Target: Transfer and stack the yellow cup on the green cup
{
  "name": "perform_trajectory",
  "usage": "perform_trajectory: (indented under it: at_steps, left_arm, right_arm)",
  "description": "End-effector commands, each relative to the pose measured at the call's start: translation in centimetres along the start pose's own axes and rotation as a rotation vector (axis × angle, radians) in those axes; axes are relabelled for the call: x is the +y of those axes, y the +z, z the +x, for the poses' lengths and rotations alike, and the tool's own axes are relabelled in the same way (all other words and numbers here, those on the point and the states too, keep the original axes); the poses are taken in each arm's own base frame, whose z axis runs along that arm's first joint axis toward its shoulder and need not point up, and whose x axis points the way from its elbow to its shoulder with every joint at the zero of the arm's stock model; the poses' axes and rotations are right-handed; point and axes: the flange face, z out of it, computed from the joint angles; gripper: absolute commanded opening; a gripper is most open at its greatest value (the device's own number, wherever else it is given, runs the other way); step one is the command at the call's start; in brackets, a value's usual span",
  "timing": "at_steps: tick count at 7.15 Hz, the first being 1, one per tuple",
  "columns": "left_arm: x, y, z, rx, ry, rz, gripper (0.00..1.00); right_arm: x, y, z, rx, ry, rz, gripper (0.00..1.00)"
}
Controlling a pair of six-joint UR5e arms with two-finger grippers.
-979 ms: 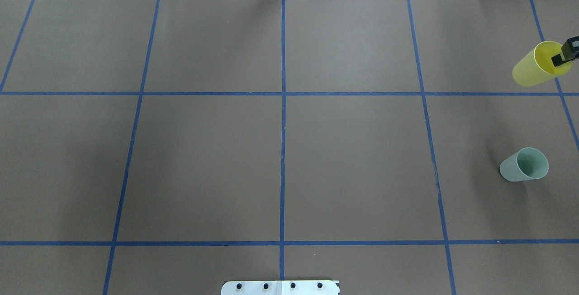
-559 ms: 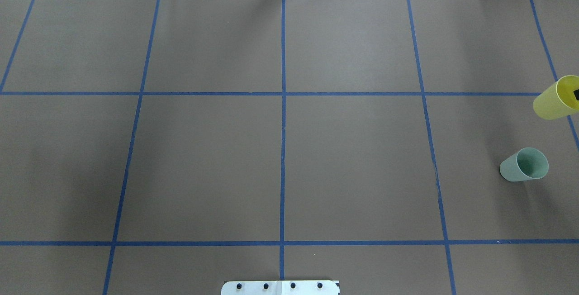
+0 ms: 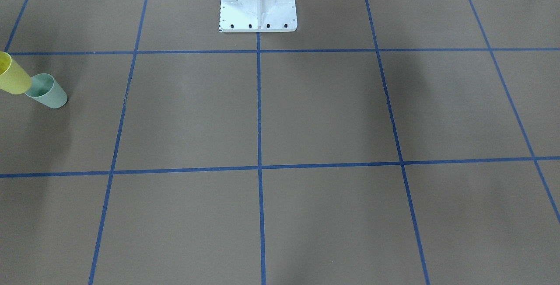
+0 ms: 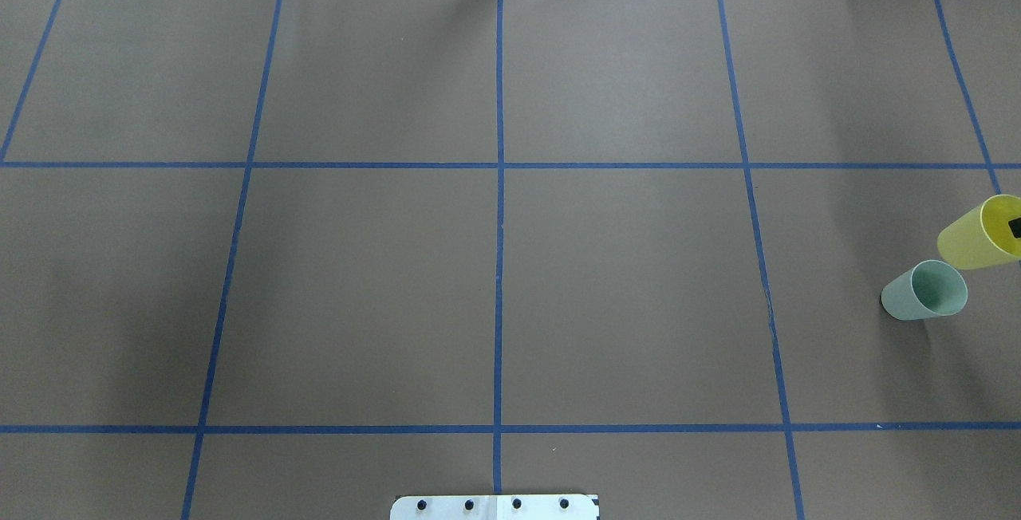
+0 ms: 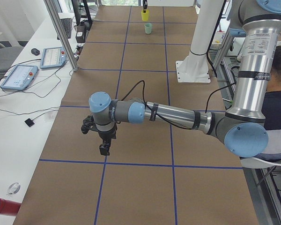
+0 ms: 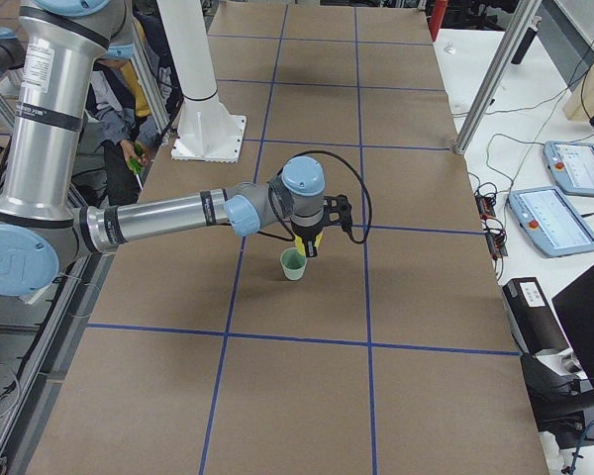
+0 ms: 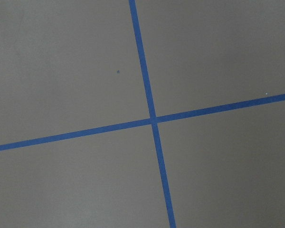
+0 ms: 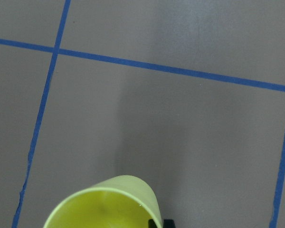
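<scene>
The yellow cup hangs tilted in the air at the table's right edge, just beyond the green cup. The green cup stands upright on the brown paper. My right gripper is shut on the yellow cup's rim, with one finger inside it. The right wrist view shows the yellow cup's rim at the bottom. In the front-facing view the yellow cup sits beside and above the green cup. My left gripper hovers over the table's left part; I cannot tell whether it is open or shut.
The white robot base stands at the table's near middle edge. Blue tape lines divide the brown paper into squares. Tablets and cables lie on side tables. A seated person is behind the base.
My right gripper has carried the yellow cup toward the robot's side of the table, from the far right square to just beyond the green cup. The green cup has not moved.
</scene>
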Motion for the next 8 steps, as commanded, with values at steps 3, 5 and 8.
perform_trajectory:
  at_steps: [3,5,8]
  left_arm:
    - [0.4,-0.7,0.6,0.0,0.011,0.014,1.0]
    - [0.4,-0.7,0.6,0.0,0.011,0.014,1.0]
    - [0.4,-0.7,0.6,0.0,0.011,0.014,1.0]
  right_arm:
    - [3.0,2.9,0.8,0.034,0.018,-0.019,0.0]
    - [3.1,3.6,0.5,0.036,0.007,-0.034,0.0]
    - [2.7,4.0,0.5,0.045,0.002,-0.032,0.0]
